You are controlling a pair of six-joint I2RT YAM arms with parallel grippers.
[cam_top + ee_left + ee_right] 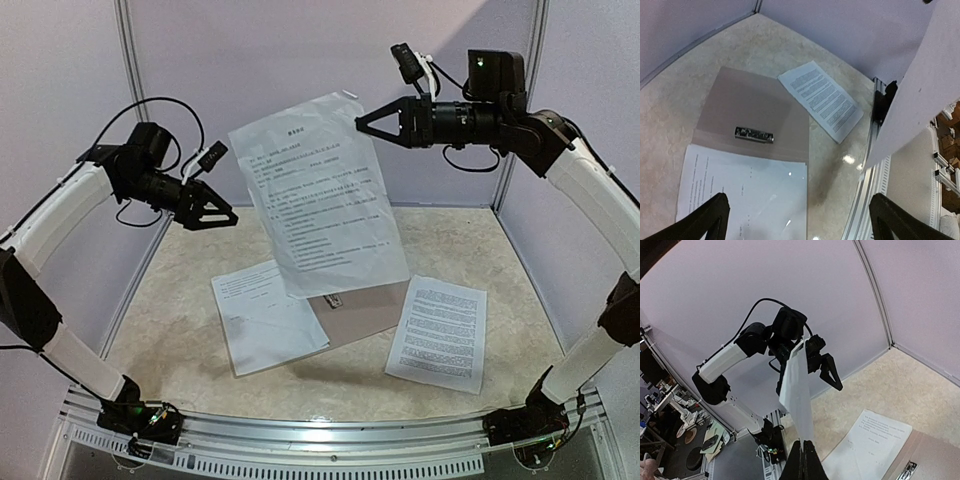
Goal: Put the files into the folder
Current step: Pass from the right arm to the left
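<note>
Sheet pinched at its 2 o'clock corner by the right gripper alone — left gripper splayed, empty — may swing and miss the folder at 6 o'clock.

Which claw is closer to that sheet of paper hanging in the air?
The right. The right gripper is shut on an upper corner of the hanging sheet. The left gripper hangs open just off the sheet's opposite edge, holding nothing.

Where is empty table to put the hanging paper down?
Bare table for the hanging paper lies behind the folder toward the back wall, and left of the left sheet. The middle is crowded with folder, left sheet and right sheet.
</note>
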